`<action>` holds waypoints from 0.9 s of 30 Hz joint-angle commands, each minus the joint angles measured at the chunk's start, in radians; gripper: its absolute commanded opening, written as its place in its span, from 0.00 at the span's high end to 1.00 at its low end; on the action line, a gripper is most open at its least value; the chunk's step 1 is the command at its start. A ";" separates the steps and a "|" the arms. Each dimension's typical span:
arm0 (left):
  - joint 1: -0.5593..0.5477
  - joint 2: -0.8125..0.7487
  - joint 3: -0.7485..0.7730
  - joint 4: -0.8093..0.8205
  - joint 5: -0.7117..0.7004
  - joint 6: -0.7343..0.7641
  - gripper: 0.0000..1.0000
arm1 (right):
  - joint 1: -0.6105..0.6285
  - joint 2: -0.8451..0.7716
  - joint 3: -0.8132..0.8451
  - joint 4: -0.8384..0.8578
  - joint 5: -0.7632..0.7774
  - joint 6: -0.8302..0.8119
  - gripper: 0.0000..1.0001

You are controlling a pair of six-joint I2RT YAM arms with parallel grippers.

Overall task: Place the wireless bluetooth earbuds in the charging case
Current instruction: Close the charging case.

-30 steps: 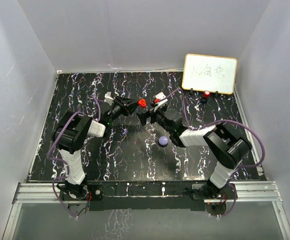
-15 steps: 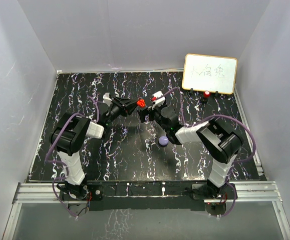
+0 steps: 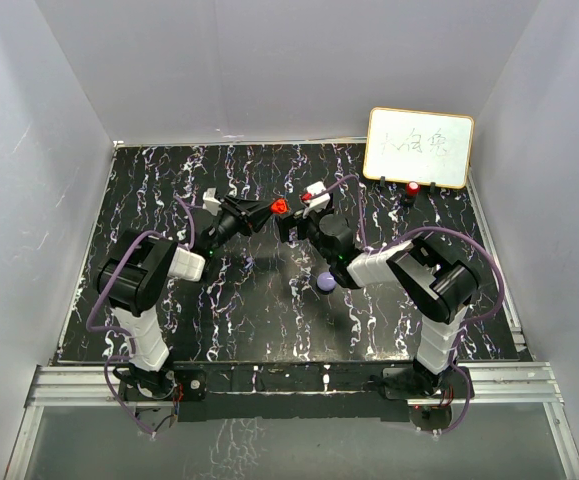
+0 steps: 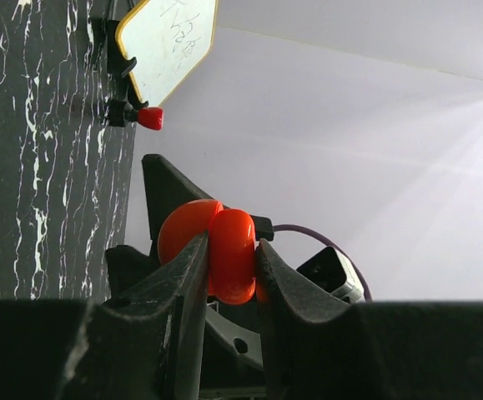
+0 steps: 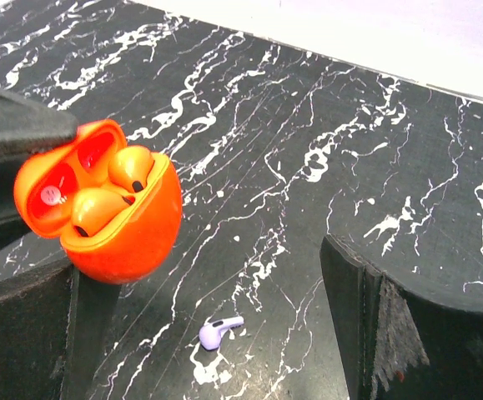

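Right wrist view: the red charging case point(image 5: 112, 225) is held above the bench point(image 5: 324, 125), lid up, with two red earbuds point(image 5: 128, 169) seated inside. The left end effector point(image 4: 231, 243) is clamped on its sides, turning the mouth toward the right end effector point(image 5: 203, 267), whose jaws stand wide apart and empty. A pale purple earbud point(image 5: 221, 330) lies loose on the bench, probably meant for the purple case point(image 3: 326, 282).

A small white board point(image 3: 419, 147) with a pale yellow frame and dark handwriting stands at the far right corner of the black, white-veined table point(image 3: 219, 310), propped on black clips point(image 3: 384, 181). A small red-capped piece point(image 3: 411, 187) sits just in front of it. Plain pale walls point(image 3: 269, 60) enclose the table.
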 commanded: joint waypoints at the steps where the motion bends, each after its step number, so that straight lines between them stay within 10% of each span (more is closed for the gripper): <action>1: -0.001 -0.055 -0.015 0.028 0.015 0.000 1.00 | -0.001 -0.013 0.011 0.132 0.028 -0.017 0.02; 27: 0.031 -0.030 -0.053 0.052 0.046 -0.011 1.00 | -0.039 -0.120 -0.043 0.054 0.211 -0.039 0.02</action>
